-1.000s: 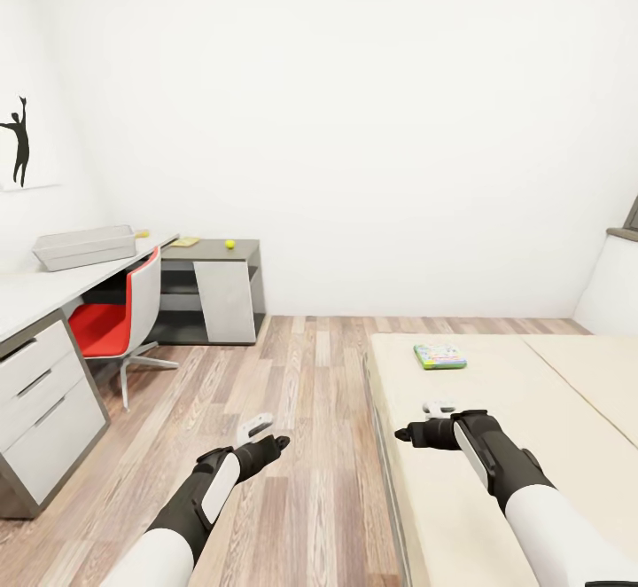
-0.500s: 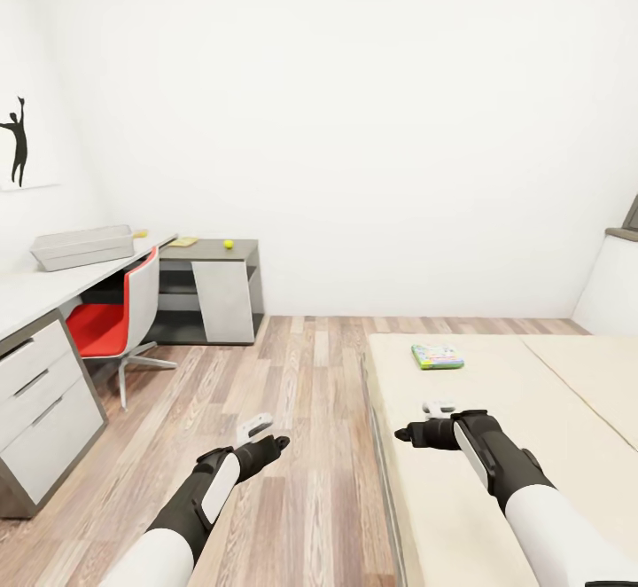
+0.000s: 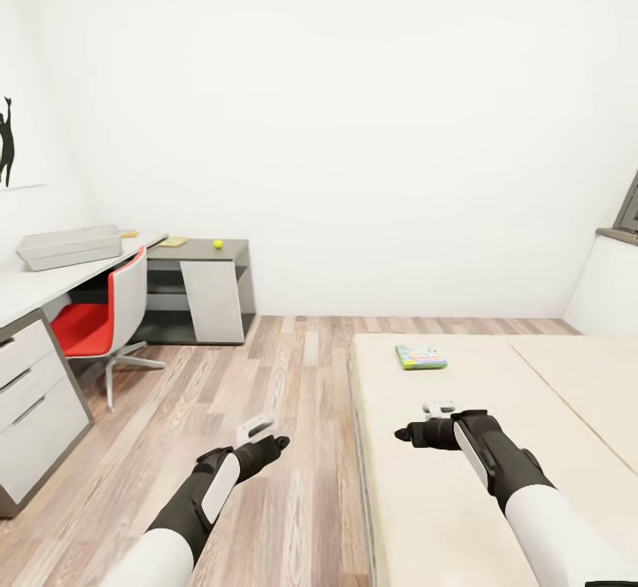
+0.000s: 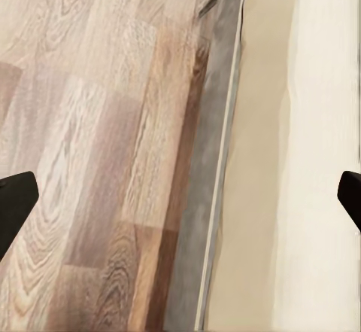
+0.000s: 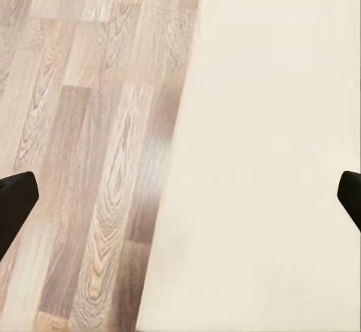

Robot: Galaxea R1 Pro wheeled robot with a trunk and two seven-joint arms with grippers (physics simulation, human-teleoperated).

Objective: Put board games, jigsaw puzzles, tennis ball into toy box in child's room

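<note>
A board game (image 3: 421, 356) lies flat on the bed (image 3: 461, 498), near the bed's far end and close to its left edge, well apart from both hands; its cover is green and many-coloured; a second game on the bed I cannot make out. The toy box (image 3: 69, 246) stands on the long white table (image 3: 35, 290) by the left wall, a pale grey open tray with sloping walls; just beyond it a small yellow thing peeps out, too small to name. Further along, on the lower grey table (image 3: 226, 254) against the far wall, the tennis ball (image 3: 217, 244) sits alone, and beside it, towards the box, lies a flat yellowish piece (image 3: 174, 241) that I cannot identify.

The left hand (image 3: 264, 435) hangs over the wooden floor (image 3: 292, 374), just left of the bed's edge, holding nothing; in the left wrist view its dark fingertips (image 4: 15, 200) sit at opposite edges, wide apart, with floor and bed side between them. The right hand (image 3: 424, 421) hangs over the mattress, empty; its fingertips (image 5: 16, 196) likewise stand wide apart in the right wrist view, over floor and bed.

A red-and-white chair (image 3: 106, 316) is drawn up to the white table; a black figure picture (image 3: 7, 139) hangs on the left wall.
</note>
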